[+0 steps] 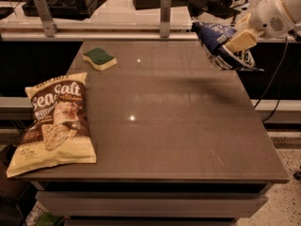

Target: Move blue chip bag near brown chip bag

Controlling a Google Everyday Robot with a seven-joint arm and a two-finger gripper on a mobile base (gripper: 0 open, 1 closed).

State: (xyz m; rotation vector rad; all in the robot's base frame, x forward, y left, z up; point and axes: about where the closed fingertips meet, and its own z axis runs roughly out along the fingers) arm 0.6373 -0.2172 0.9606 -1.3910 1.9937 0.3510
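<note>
The blue chip bag (pixel 217 40) is a small crinkled dark blue foil bag, held lifted above the table's far right edge. My gripper (pixel 239 40) comes in from the upper right and is shut on the blue chip bag. The brown chip bag (pixel 55 120), cream-yellow and brown with "Sea Salt" lettering, lies flat at the table's near left corner, far from the blue bag.
A green-and-yellow sponge (pixel 99 59) lies at the table's far left. The grey table (pixel 169 126) has a rail with two posts (pixel 164 8) behind it. A cable (pixel 275 86) hangs off the right side.
</note>
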